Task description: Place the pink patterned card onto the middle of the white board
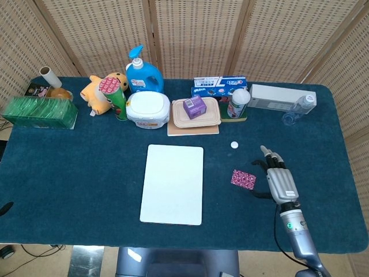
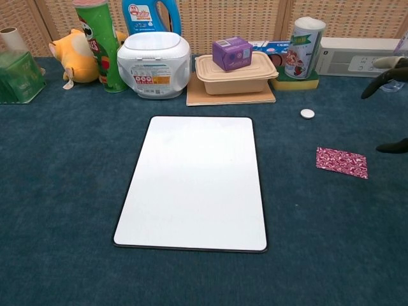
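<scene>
Lying flat on the cloth: pink card [image 1: 243,179], at 3 o'clock of the white board [image 1: 173,183], apart from it. Right hand [image 1: 277,176] just beside card at 3 o'clock, fingers spread, holding nothing.

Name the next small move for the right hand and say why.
Probably ease the right hand leftward and down onto the pink patterned card: the card lies flat on the cloth beside the hand's open fingers, not yet gripped, and the white board is bare.
</scene>
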Action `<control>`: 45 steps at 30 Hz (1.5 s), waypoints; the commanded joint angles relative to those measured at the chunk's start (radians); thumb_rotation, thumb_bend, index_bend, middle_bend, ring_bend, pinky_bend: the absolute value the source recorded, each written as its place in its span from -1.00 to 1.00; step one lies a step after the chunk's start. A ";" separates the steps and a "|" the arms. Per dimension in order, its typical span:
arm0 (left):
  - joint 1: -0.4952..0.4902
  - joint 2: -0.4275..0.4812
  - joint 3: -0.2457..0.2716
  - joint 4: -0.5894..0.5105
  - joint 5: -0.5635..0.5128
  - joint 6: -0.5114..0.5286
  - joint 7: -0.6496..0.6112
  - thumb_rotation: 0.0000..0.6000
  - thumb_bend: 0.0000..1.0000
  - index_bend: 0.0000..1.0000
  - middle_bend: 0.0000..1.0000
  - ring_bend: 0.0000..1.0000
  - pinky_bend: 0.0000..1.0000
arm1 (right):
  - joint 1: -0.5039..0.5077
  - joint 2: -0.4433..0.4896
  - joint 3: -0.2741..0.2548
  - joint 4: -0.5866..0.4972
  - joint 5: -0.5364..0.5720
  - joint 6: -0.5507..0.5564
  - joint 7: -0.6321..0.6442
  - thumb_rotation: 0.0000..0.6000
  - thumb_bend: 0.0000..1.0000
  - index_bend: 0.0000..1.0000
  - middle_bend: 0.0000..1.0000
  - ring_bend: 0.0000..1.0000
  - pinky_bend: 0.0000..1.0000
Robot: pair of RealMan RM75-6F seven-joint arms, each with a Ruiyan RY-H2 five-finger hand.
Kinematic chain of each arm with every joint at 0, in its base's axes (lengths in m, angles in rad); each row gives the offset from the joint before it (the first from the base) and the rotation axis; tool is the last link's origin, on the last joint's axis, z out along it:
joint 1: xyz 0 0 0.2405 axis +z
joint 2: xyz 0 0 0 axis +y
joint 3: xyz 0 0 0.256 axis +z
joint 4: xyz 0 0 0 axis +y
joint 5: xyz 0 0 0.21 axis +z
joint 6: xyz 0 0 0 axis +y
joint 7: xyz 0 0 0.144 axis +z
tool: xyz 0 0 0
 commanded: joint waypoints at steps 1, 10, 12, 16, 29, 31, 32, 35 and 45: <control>0.001 0.002 0.001 0.001 -0.002 -0.001 -0.005 1.00 -0.81 -1.00 -1.00 -1.00 -1.00 | 0.034 -0.036 0.008 0.030 0.051 -0.046 -0.038 1.00 -0.73 -0.43 -1.00 -1.00 -1.00; 0.008 0.004 0.004 0.012 0.009 0.011 -0.028 1.00 -0.81 -1.00 -1.00 -1.00 -1.00 | 0.101 -0.114 0.028 0.075 0.262 -0.112 -0.162 1.00 -0.73 -0.40 -1.00 -1.00 -1.00; 0.008 0.004 0.003 0.013 0.007 0.011 -0.029 1.00 -0.81 -1.00 -1.00 -1.00 -1.00 | 0.111 -0.120 0.027 0.070 0.282 -0.114 -0.175 1.00 -0.73 -0.40 -1.00 -1.00 -1.00; 0.008 0.005 -0.001 0.013 -0.001 0.009 -0.031 1.00 -0.81 -1.00 -1.00 -1.00 -1.00 | 0.136 -0.135 0.028 0.081 0.322 -0.119 -0.210 1.00 -0.73 -0.40 -1.00 -1.00 -1.00; 0.011 0.006 -0.001 0.017 0.000 0.013 -0.045 1.00 -0.81 -1.00 -1.00 -1.00 -1.00 | 0.191 -0.181 0.018 0.134 0.440 -0.140 -0.261 1.00 -0.73 -0.38 -1.00 -1.00 -1.00; 0.012 0.007 -0.002 0.019 -0.001 0.014 -0.051 1.00 -0.81 -1.00 -1.00 -1.00 -1.00 | 0.195 -0.185 0.019 0.141 0.447 -0.141 -0.255 1.00 -0.70 -0.36 -1.00 -1.00 -1.00; 0.012 0.007 -0.003 0.019 -0.002 0.014 -0.053 1.00 -0.81 -1.00 -1.00 -1.00 -1.00 | 0.197 -0.186 0.019 0.144 0.448 -0.141 -0.253 1.00 -0.69 -0.35 -1.00 -1.00 -1.00; 0.013 0.007 -0.003 0.021 -0.003 0.015 -0.057 1.00 -0.81 -1.00 -1.00 -1.00 -1.00 | 0.200 -0.186 0.018 0.148 0.450 -0.141 -0.245 1.00 -0.64 -0.33 -1.00 -1.00 -1.00; 0.014 0.008 -0.003 0.021 -0.001 0.016 -0.060 1.00 -0.81 -1.00 -1.00 -1.00 -1.00 | 0.219 -0.189 0.011 0.161 0.484 -0.149 -0.253 1.00 -0.59 -0.30 -1.00 -1.00 -1.00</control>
